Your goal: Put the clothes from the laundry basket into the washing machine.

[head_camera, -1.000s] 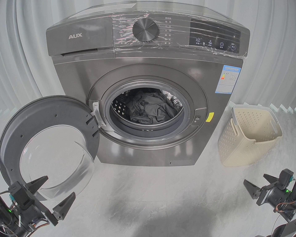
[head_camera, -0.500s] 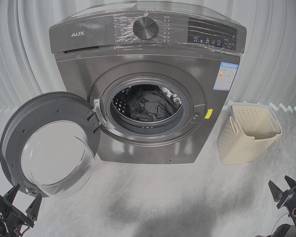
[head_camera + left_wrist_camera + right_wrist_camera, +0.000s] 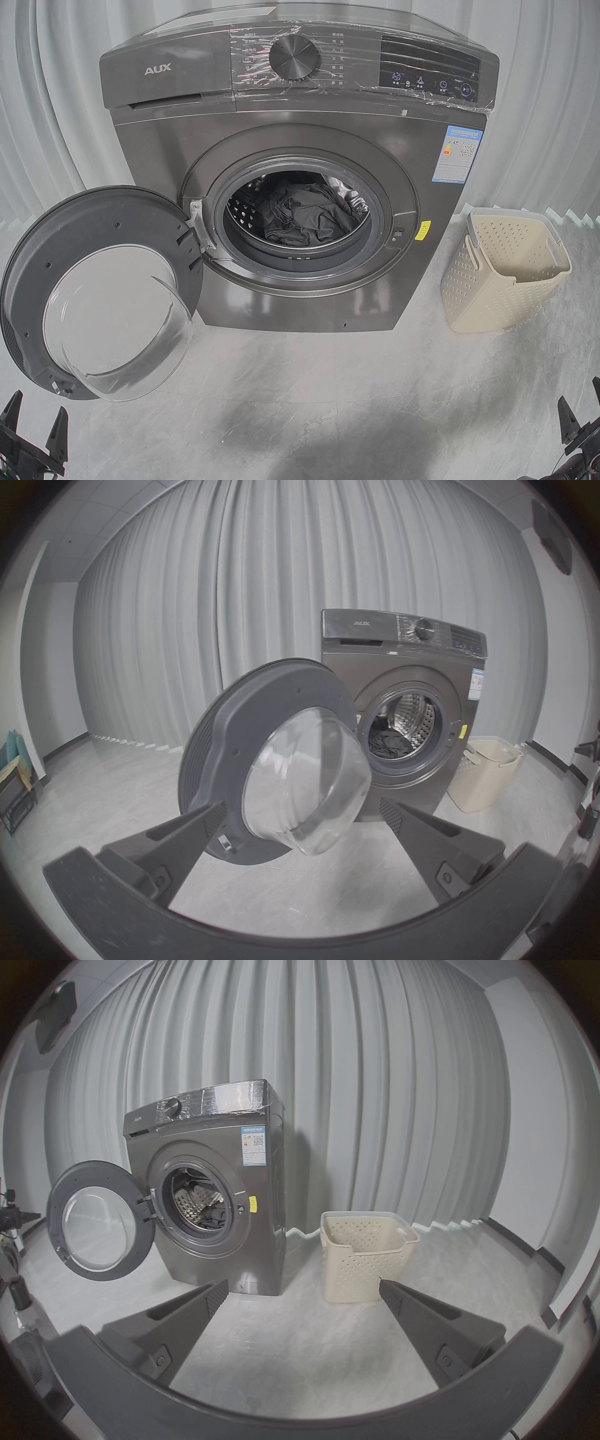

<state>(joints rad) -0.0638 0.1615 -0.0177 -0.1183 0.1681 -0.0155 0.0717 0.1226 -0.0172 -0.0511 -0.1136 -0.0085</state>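
The clothes point(image 3: 303, 215), dark grey, are seen heaped inside the drum of the washing machine point(image 3: 300, 125). Nearest, high over the floor point(image 3: 325, 387), the left gripper point(image 3: 37, 409) and right gripper point(image 3: 579, 400) are held spread wide, with nothing gripped or touched; that gap is shown plainly in the wrist views. Farther off, the round door point(image 3: 100, 219) is swung open leftward. The laundry basket point(image 3: 500, 294) is set just right of the machine, its bare inner walls revealed in the right wrist view.
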